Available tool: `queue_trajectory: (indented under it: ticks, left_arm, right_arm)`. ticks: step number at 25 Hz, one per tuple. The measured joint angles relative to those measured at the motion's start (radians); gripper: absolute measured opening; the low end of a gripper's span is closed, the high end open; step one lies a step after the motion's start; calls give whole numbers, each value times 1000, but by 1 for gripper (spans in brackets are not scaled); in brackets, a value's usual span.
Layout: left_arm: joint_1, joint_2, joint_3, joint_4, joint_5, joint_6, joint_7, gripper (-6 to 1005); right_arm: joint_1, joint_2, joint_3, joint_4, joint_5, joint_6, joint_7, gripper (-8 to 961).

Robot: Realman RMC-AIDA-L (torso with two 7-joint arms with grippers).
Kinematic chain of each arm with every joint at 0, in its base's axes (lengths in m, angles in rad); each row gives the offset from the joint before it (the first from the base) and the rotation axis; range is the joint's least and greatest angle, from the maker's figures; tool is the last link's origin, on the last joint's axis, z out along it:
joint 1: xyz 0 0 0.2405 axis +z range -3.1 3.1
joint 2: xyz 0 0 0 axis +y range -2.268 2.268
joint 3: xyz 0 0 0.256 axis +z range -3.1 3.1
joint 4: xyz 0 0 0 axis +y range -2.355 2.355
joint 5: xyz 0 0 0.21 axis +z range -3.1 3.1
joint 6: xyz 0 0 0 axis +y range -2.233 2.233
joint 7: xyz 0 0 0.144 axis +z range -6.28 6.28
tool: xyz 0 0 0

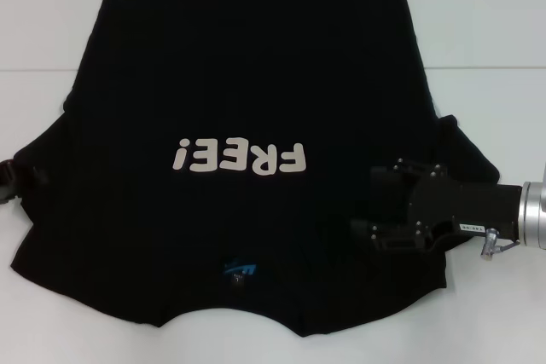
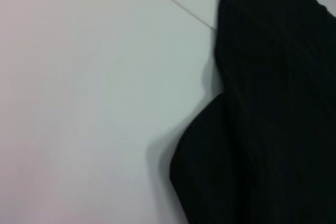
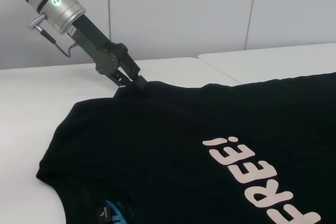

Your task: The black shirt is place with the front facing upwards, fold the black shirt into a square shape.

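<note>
The black shirt [image 1: 256,83] lies spread flat on the white table, front up, with its neck toward me. Its white "FREE!" print [image 1: 239,158] and blue neck label [image 1: 240,270] show. My right gripper [image 1: 368,204] reaches in from the right, low over the shirt's right shoulder and sleeve, with its jaws apart. My left gripper [image 1: 7,183] is at the far left edge, at the tip of the left sleeve. The right wrist view shows the left gripper [image 3: 140,81] closing on that sleeve's edge of the shirt [image 3: 184,129]. The left wrist view shows only shirt cloth [image 2: 273,129] and table.
The white table [image 1: 51,6] runs bare on both sides of the shirt, with a seam [image 1: 34,68] across it toward the far side. The shirt's hem lies at the table's far edge. A white wall [image 3: 184,14] stands beyond the table.
</note>
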Motion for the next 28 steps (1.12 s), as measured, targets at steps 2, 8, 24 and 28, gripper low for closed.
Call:
queue_trajectory:
  ticks: [2,8,24,28]
  left_arm:
    - [0,-1,18,-2,0,-14,0,373]
    - [0,-6,29,1,0,-34,-1,249]
    - [17,-11,4,59,-8,-48,-3,7]
    - [26,-4,-18,86,-8,-44,-11,13]
  right_arm:
    - [0,0,0,0,0,-1,0,914]
    - [0,0,0,0,0,-5,0,914]
    - [0,0,0,1,0,-5,0,915]
    - [-1,-1,2,1,0,-4,0,915]
